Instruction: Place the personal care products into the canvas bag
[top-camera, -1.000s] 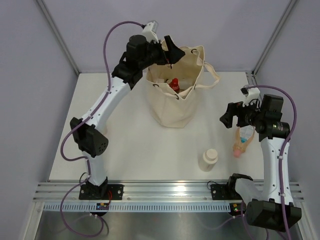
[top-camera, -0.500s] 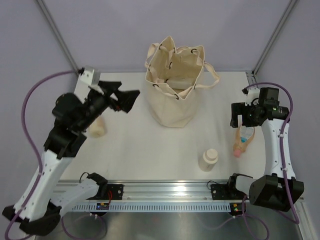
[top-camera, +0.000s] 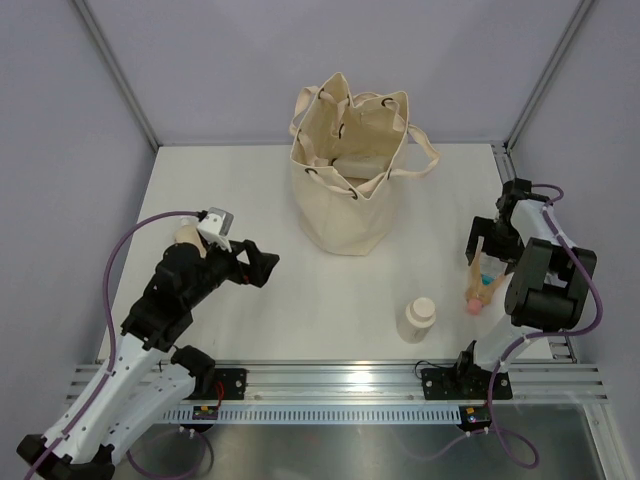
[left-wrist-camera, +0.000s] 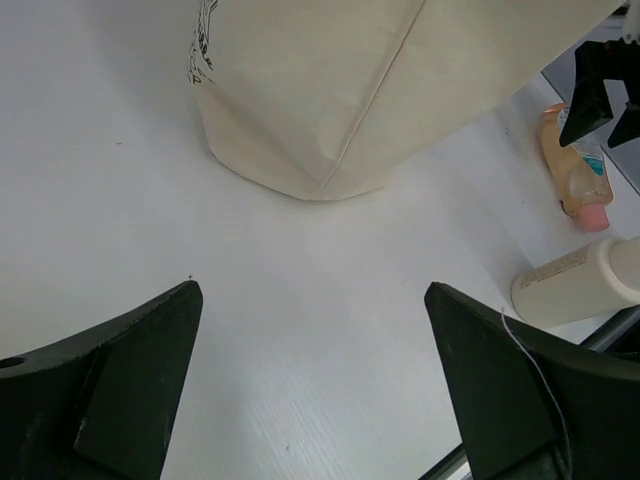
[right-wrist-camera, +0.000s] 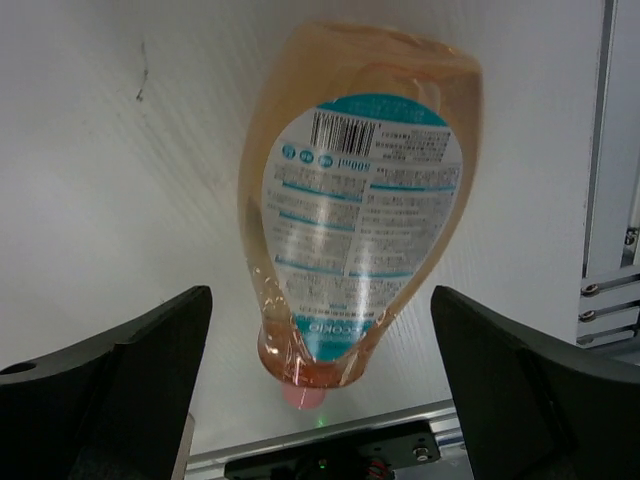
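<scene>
The canvas bag stands open at the back middle, with a pale product inside; it also shows in the left wrist view. A clear bottle with a pink cap lies flat at the right. My right gripper is open just above it, its jaws either side of the bottle and not touching it. A cream squat bottle stands at the front right. My left gripper is open and empty over bare table left of the bag. A beige bottle peeks out behind the left arm.
The metal rail runs along the table's near edge. The frame posts rise at the back corners. The bag's loop handle hangs to the right of the bag.
My left arm has swung away from the bag's mouth, left and then down to the near left table. My right gripper has moved over the clear bottle and turned downward.
</scene>
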